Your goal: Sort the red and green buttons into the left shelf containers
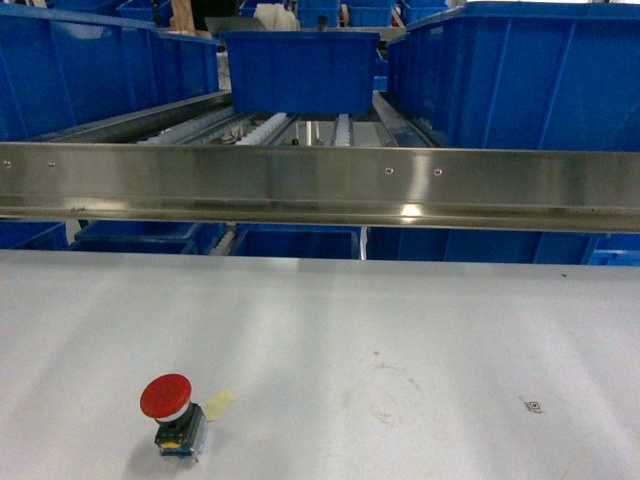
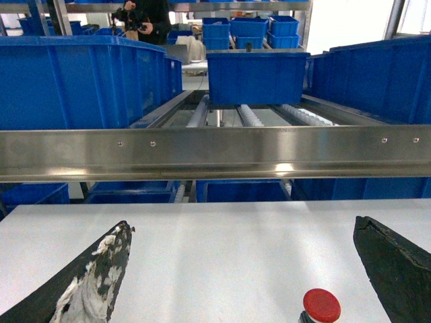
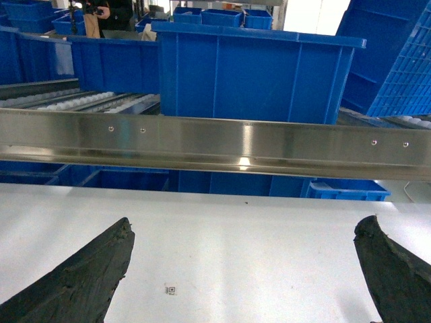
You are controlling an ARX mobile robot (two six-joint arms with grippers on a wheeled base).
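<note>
The red button (image 1: 166,398) stands upright on the white table near its front left; its red mushroom cap tops a dark blue-yellow body. In the left wrist view the red button (image 2: 320,305) shows at the bottom, close to the right finger. My left gripper (image 2: 242,232) is open, its jaws wide apart and nothing between them. My right gripper (image 3: 242,232) is open too, over bare table. Neither gripper shows in the head view. The left shelf containers (image 1: 90,70) (image 2: 81,81) are big blue bins on the roller shelf behind a steel rail. No green button is in view.
A steel rail (image 1: 320,185) runs across the table's far edge, with roller tracks behind it. A blue bin (image 1: 300,70) sits mid-shelf and another large one (image 1: 520,75) at right. A yellowish tape scrap (image 1: 220,402) lies beside the red button. More blue bins sit under the rail.
</note>
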